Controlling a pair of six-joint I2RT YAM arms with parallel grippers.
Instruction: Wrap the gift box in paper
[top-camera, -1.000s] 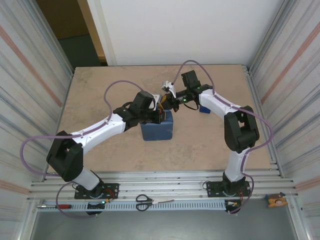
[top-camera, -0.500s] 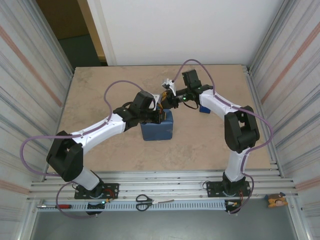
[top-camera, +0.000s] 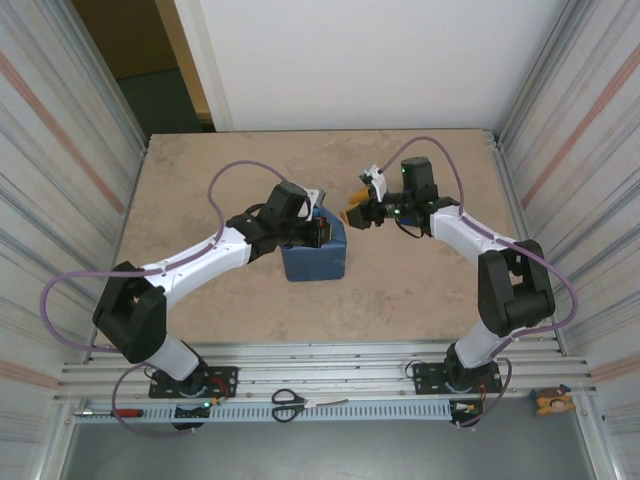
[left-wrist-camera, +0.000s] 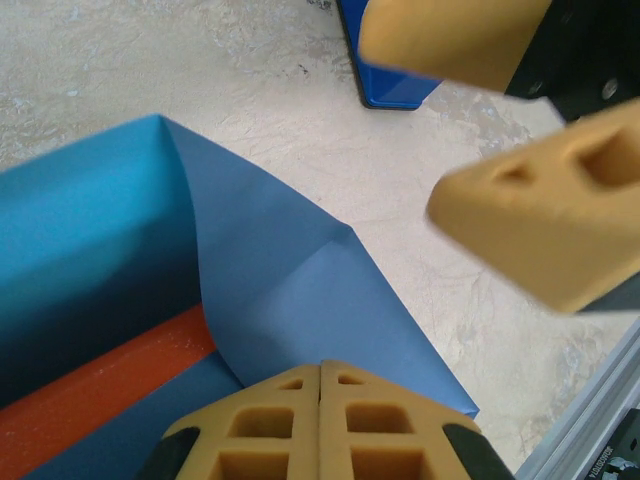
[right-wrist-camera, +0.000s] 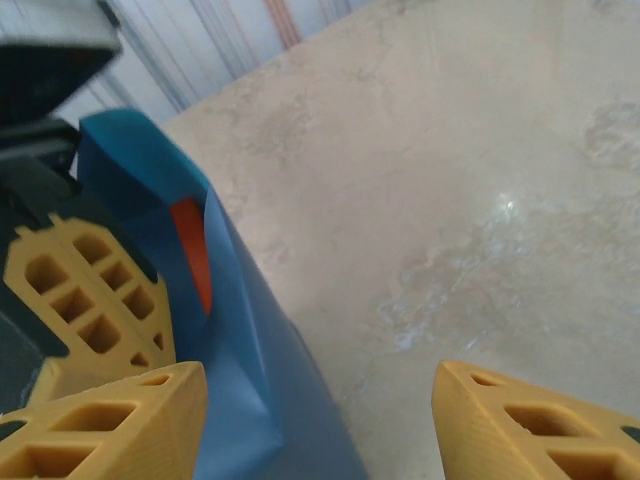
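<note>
The gift box (top-camera: 314, 258) sits mid-table, wrapped in the blue paper (top-camera: 325, 262). In the left wrist view an orange strip of the box (left-wrist-camera: 100, 385) shows under a folded paper flap (left-wrist-camera: 290, 290). My left gripper (top-camera: 318, 226) is shut, its joined fingertips (left-wrist-camera: 320, 372) down on the paper at the box's far side. My right gripper (top-camera: 358, 213) hangs open just right of the box, nothing between its fingers (right-wrist-camera: 100, 420). From the right wrist, the paper (right-wrist-camera: 250, 390) and an orange sliver of the box (right-wrist-camera: 190, 255) lie left of the gap.
A blue tape dispenser (left-wrist-camera: 390, 85) stands on the table to the right of the box. Scissors (top-camera: 290, 404) and a red-handled screwdriver (top-camera: 125, 412) lie on the near rail. Striped walls (top-camera: 570, 180) flank both sides. Bare tabletop (top-camera: 200, 190) lies left of the box.
My right gripper has drawn back to the right, away from the box's far edge, and now stands open beside it. The left arm has stayed put on the paper.
</note>
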